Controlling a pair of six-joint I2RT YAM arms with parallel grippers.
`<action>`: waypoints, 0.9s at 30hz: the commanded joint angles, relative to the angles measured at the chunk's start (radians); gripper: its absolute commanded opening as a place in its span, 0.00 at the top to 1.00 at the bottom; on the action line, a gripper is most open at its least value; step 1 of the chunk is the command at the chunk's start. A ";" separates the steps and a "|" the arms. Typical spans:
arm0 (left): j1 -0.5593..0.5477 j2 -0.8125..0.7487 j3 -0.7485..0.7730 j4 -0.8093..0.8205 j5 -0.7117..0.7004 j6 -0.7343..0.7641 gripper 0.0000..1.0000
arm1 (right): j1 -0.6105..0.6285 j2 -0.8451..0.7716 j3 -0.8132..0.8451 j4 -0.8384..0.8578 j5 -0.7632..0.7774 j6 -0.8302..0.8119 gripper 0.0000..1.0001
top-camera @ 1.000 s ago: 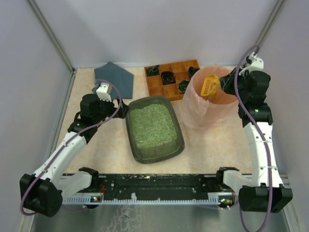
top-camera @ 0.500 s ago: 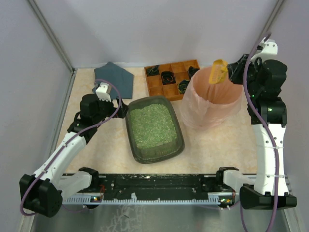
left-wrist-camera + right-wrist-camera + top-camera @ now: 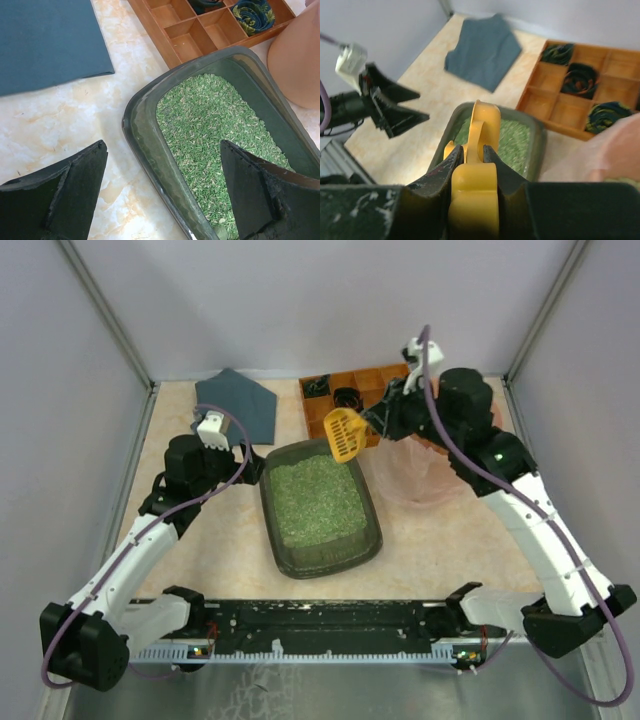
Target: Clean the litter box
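Note:
The litter box (image 3: 269,502), a dark grey-green tray of green litter, lies mid-table. Its rim also shows in the left wrist view (image 3: 145,145) and in the right wrist view (image 3: 536,150). My right gripper (image 3: 378,423) is shut on the handle of a yellow slotted scoop (image 3: 345,433) and holds it in the air over the box's far end. In the right wrist view the scoop (image 3: 481,125) sits between the jaws of the right gripper (image 3: 474,150). My left gripper (image 3: 250,464) is open and empty. In the left wrist view its jaws (image 3: 162,143) straddle the box's left rim.
A round pink bag-lined bin (image 3: 440,465) stands right of the box, under my right arm. An orange-brown wooden compartment tray (image 3: 365,380) with dark rolled items is behind the box. A dark blue-grey cloth (image 3: 240,400) lies at the back left.
My right arm has swung the yellow scoop left, from over the pink bin to above the litter box's far end. The left arm has not moved.

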 commanded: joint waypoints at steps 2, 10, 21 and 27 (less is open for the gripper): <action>0.007 0.003 0.000 0.026 0.033 -0.007 0.03 | 0.129 0.054 -0.053 0.031 0.041 -0.019 1.00; 0.006 0.007 -0.001 0.030 0.045 -0.007 0.03 | 0.166 0.132 -0.140 0.030 -0.272 -0.130 1.00; 0.006 0.002 -0.011 0.041 0.057 -0.008 0.03 | 0.165 0.217 -0.222 0.072 -0.508 -0.376 1.00; 0.006 0.013 -0.008 0.039 0.065 -0.006 0.03 | 0.165 0.272 -0.205 0.053 -0.648 -0.500 1.00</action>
